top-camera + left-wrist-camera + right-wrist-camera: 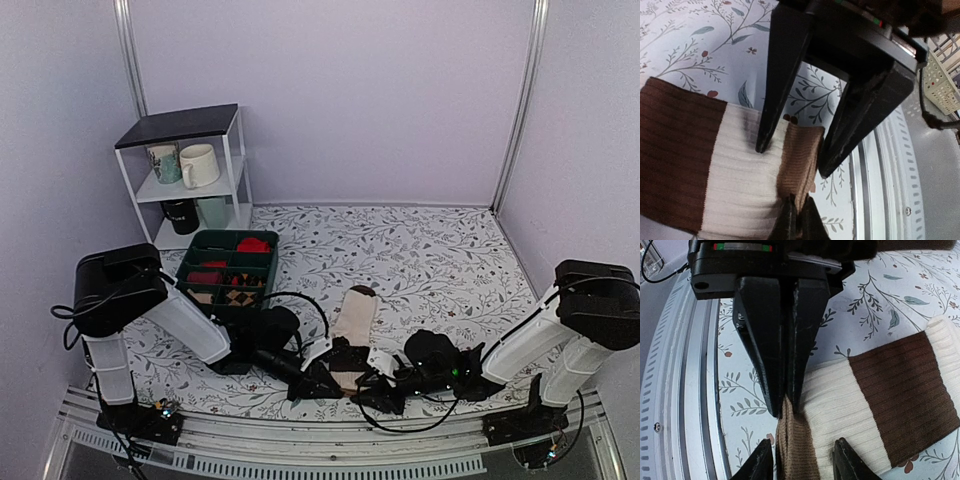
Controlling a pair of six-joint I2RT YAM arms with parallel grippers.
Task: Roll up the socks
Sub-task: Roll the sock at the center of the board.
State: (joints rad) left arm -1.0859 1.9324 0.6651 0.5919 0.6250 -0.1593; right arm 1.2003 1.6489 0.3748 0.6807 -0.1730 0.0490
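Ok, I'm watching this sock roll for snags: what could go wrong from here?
1. The closed gripper pinches only the very edge of the tan cuff of the socks, so it might slip out or catch just one layer.
2. The open gripper straddles that cuff with its tips close to the closed one; shutting or turning could make them clash.

The left arm (pixel 190 325) and right arm (pixel 520 345) bend low to the near end of the socks (pixel 840 405). The left gripper (pixel 785 410) pinches that end, jaws tight. The right gripper (pixel 792 160) has its jaws apart, one each side of it.
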